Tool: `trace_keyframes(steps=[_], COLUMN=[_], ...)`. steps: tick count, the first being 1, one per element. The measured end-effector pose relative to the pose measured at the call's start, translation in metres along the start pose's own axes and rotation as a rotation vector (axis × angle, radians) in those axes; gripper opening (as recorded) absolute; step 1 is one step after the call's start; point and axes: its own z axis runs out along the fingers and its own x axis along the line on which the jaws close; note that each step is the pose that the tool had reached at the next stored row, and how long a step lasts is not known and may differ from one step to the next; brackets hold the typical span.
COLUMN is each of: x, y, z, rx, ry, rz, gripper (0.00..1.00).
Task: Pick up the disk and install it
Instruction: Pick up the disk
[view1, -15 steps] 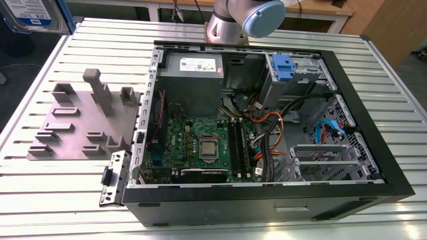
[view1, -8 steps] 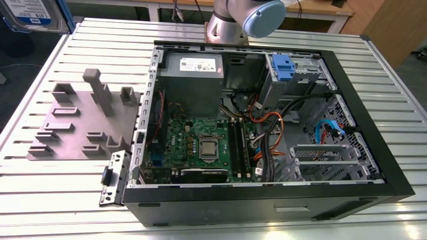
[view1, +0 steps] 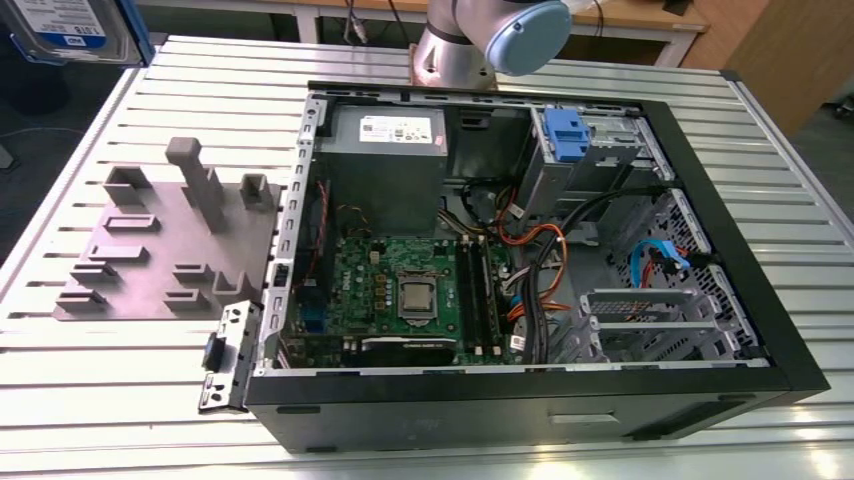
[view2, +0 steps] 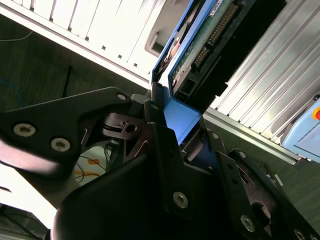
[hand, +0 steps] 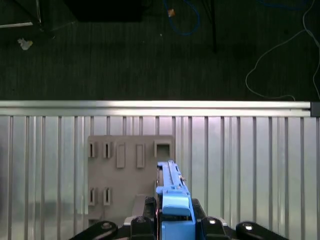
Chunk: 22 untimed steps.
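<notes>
**A:** The disk is off the counter and standing on edge, its blue carrier frame pinched in the end effector!

**B:** Clamped tight on it. In the second wrist view the fingers press either side of that blue frame, and the drive's green circuit board faces the camera.

**A:** Below the disk, the grey slotted fixture plate lies flat on the slatted counter.

**B:** In the exterior view the disk hangs at the far upper left, past the counter's edge. It's well apart from the open computer case, where a blue clip sits in the drive bay.
</notes>
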Motion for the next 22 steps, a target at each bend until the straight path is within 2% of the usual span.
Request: trace_keyframes(steps=[8, 15, 22], x=[0.0004, 0.0052, 0.0054], y=[-0.0002, -0.0004, -0.0058], z=[0.0, 0.0, -0.0001], rx=[-0.0001, 0.0, 0.0], ry=[0.0001, 0.0, 0.0], rz=[0.0, 0.0, 0.0], gripper=[0.37, 0.37, 0.37])
